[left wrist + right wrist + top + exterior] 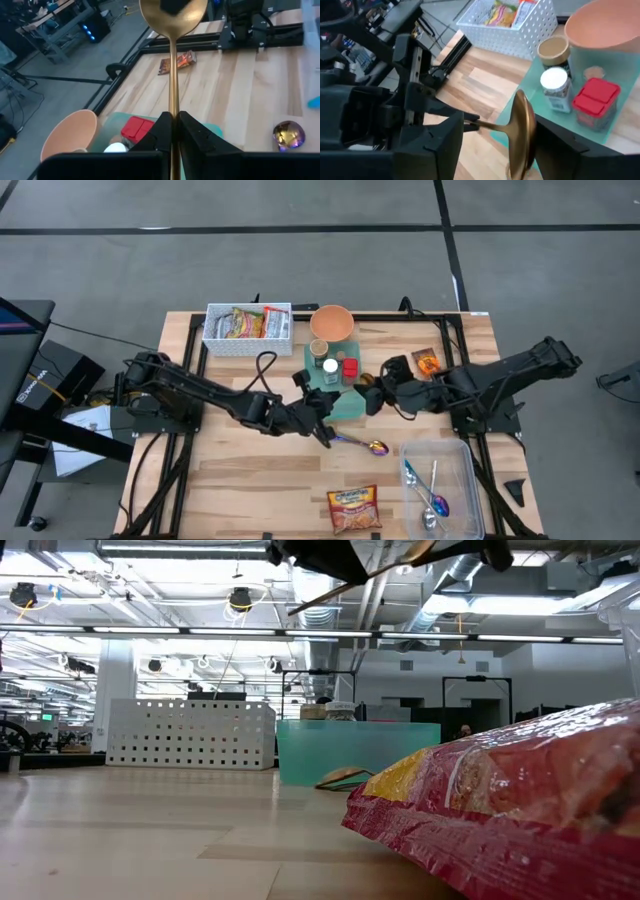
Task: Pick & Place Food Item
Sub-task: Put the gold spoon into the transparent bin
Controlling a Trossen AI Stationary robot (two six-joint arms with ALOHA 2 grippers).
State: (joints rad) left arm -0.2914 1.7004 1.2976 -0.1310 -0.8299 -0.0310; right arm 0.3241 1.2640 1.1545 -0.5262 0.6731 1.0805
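Seen from above: left gripper (322, 412) at frame centre, clamped on a gold spoon (345, 402) beside the teal tray (340, 385); right gripper (372, 397) just right of it, jaws parted around the spoon's bowl. Snack bag (354, 510) at bottom centre, the task's food item, untouched; clear bin (440, 480) lower right; white basket (248, 328) and peach bowl (331, 323) at top centre. From table height: snack bag (520, 805) filling lower right, tray (355, 750) mid-frame. From the left wrist: fingers (161, 132) pinching spoon handle (173, 95) at centre. From the right wrist: spoon bowl (522, 132) at lower centre between spread fingers (435, 145).
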